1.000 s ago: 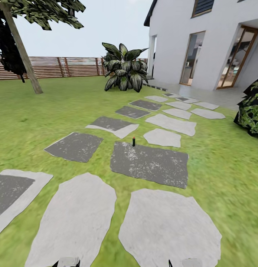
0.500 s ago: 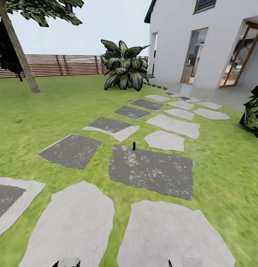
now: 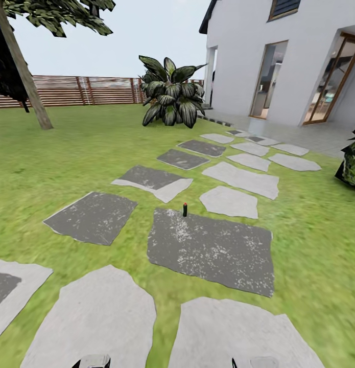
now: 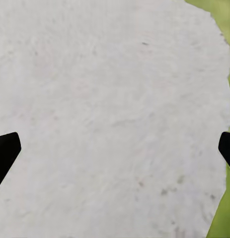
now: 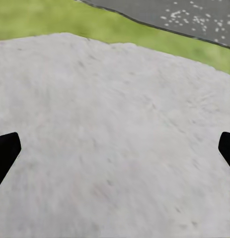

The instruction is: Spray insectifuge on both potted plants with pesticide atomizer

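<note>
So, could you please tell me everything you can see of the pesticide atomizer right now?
The pesticide atomizer is a small, slim dark bottle standing upright at the far edge of a dark grey stepping stone, where stone meets lawn. Its top looks reddish from the head view; label, trigger and nozzle are too small to make out. Nothing touches it but the ground beneath.

A pale grey stone (image 5: 115, 144) spreads under the right gripper (image 5: 115, 148), its surface faintly mottled. The two black fingertips (image 5: 5, 151) show at opposite edges of the picture, set wide apart with nothing between them. Beyond the stone's curved edge runs a band of grass (image 5: 55, 20), and past that lies a darker grey slab (image 5: 189, 15) flecked with white spots, separated from the pale stone by the grass.
</note>
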